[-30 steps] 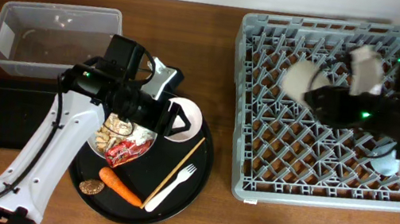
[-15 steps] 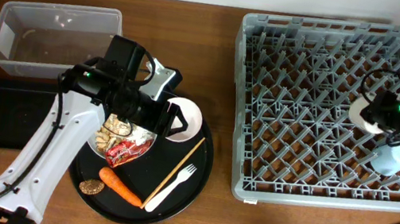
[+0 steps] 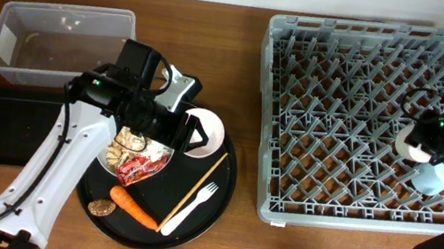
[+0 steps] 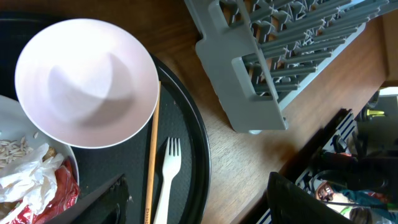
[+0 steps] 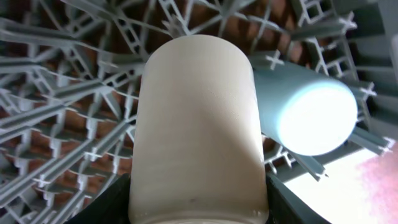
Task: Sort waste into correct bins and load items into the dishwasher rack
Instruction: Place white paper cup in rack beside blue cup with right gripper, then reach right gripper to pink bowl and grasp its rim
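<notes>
Rack [image 3: 341, 108] sits at our right, nearer the right arm, which bends over its right edge. Our left gripper [image 4: 199, 199] hangs above the bowl [image 4: 87, 81], jaws spread wide. Our right gripper [image 5: 196, 198] clasps the white cup [image 5: 196, 118] over the pegs, long axis pointing down at them, just beside the blue cup [image 5: 311, 118].

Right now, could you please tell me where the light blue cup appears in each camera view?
Overhead: the light blue cylindrical cup stands near the right edge of the large grey plastic dishwasher rack.
Left wrist: not in it; only a corner of the rack shows, upper right.
Right wrist: upper right, among the rack's pegs, beside the small white cup.
Shared landmark: the grey rack, visible in all three views.
</notes>
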Tool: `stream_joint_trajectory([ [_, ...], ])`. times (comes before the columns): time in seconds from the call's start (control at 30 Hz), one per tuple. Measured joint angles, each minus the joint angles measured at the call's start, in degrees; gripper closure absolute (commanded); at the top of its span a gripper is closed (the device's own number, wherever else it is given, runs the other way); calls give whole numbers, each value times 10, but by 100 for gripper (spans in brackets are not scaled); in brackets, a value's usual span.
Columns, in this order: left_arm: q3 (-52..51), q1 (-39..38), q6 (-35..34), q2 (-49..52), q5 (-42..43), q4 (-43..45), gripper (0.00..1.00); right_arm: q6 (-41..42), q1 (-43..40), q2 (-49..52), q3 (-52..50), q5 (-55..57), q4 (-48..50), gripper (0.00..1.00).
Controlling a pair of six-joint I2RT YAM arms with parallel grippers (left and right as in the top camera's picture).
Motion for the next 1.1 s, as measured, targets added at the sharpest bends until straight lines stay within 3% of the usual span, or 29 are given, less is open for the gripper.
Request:
stream_joint_trajectory([
  [0.5, 0, 0, 0, 0, 0, 0, 30, 4, 0, 33, 30, 11, -37, 56],
  [0.53, 0, 0, 0, 0, 0, 0, 30, 4, 0, 41, 30, 11, -37, 52],
  [0.6, 0, 0, 0, 0, 0, 0, 30, 4, 0, 56, 30, 11, -31, 14],
  [0.63, 0, 0, 0, 0, 0, 0, 30, 8, 0, 61, 30, 11, -24, 1],
  [0.8, 0, 0, 0, 0, 0, 0, 30, 6, -1, 69, 31, 11, 12, 1],
  [1.0, 0, 0, 0, 0, 0, 0, 30, 23, -1, 69, 72, 10, -19, 1],
  [1.1, 0, 0, 0, 0, 0, 0, 22, 30, -1, 67, 113, -9, -59, 1],
])
